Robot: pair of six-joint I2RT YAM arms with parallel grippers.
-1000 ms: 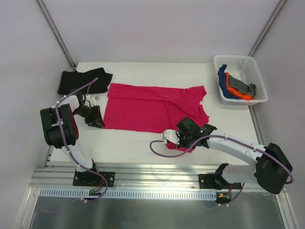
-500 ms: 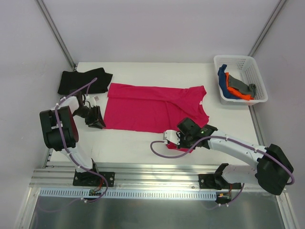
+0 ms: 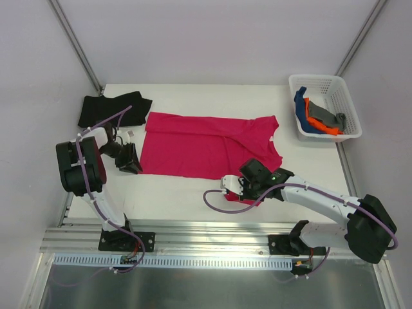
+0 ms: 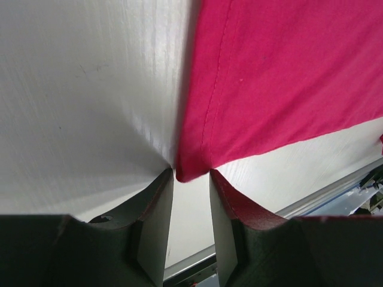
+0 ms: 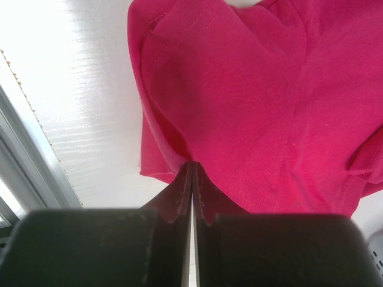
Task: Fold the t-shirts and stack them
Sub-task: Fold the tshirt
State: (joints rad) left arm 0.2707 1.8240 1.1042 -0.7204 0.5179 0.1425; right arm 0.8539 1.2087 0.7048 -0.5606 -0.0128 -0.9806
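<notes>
Pink t-shirt (image 3: 206, 145) lies mid-worktop (image 3: 193, 193), partly folded. Your right hand (image 5: 191, 170) is pinched closed on its sleeve. Your left hand (image 4: 191, 176) straddles the hem corner, fingers apart. Black t-shirt (image 3: 112, 108) sits far left, and the other t-shirts (image 3: 315, 117) wait in the basket (image 3: 325, 80). By my reading, no stack exists yet.

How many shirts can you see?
5. The pink shirt lies partly folded mid-table, the black shirt is at the far left corner, and a blue shirt, orange shirt and grey shirt are bunched in the basket, which may hide more.
</notes>
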